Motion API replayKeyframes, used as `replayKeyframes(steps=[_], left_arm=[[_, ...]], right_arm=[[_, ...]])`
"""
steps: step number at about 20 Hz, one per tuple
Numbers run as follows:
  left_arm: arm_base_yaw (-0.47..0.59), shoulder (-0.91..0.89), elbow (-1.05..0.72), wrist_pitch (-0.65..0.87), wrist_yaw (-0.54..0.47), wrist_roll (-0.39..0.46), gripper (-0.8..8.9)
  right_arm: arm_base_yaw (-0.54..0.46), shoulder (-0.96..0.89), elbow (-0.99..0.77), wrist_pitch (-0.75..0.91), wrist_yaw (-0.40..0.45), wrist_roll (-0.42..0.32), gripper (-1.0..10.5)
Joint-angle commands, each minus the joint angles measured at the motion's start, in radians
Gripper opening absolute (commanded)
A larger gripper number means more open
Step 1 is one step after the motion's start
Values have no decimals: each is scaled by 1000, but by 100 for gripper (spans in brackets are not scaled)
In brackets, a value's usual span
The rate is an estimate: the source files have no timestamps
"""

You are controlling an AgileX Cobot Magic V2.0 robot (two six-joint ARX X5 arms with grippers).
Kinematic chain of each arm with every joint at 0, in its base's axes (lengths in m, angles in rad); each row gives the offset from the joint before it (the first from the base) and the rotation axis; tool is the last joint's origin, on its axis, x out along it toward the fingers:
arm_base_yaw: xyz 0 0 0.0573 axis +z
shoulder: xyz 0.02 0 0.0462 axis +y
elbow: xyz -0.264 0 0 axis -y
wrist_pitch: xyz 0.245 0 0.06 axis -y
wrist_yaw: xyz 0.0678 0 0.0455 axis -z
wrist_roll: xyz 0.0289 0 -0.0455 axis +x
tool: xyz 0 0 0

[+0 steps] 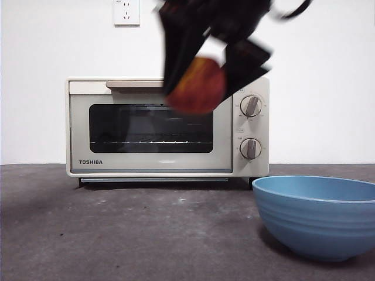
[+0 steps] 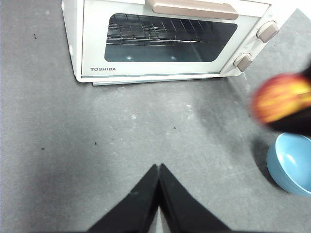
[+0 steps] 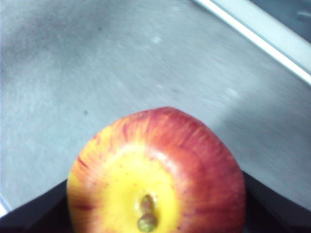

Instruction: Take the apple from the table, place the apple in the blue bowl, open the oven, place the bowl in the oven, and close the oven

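Nearest the front camera stood the blue bowl (image 1: 319,215), resting on the table (image 1: 129,234) and holding nothing that could be seen. Well above it, the apple (image 1: 197,85) was clear of the table and pinched between the jaws of the right gripper (image 1: 205,70); the right wrist view showed the fruit (image 3: 158,174) filling the space between both jaws, stem end toward the camera. In the front view it hung before the oven (image 1: 167,127), up and to one side of the bowl, not yet over it. The oven door was shut, its bar handle (image 1: 133,84) untouched. The left gripper (image 2: 159,177) waited high over bare table, jaws pressed together on nothing.

Assessment: the pick-up appeared complete and the carry to the bowl was in hand. Outstanding were the release into the bowl, opening the oven, loading the bowl and closing the door.
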Motion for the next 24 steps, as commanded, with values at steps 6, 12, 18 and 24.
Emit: replayKeyframes(steps=[6, 12, 18, 24], left_arm=[[-3, 5, 21, 12, -1, 13, 7], [-3, 5, 21, 11, -1, 12, 7], [-3, 5, 21, 10, 0, 12, 7], [-3, 5, 21, 11, 0, 12, 7]], right_arm=[[-35, -336, -335, 26, 69, 10, 298], [-40, -383, -597, 250, 67, 72, 310], [-53, -350, -703, 358, 95, 90, 344], [-53, -296, -710, 357, 92, 99, 417]])
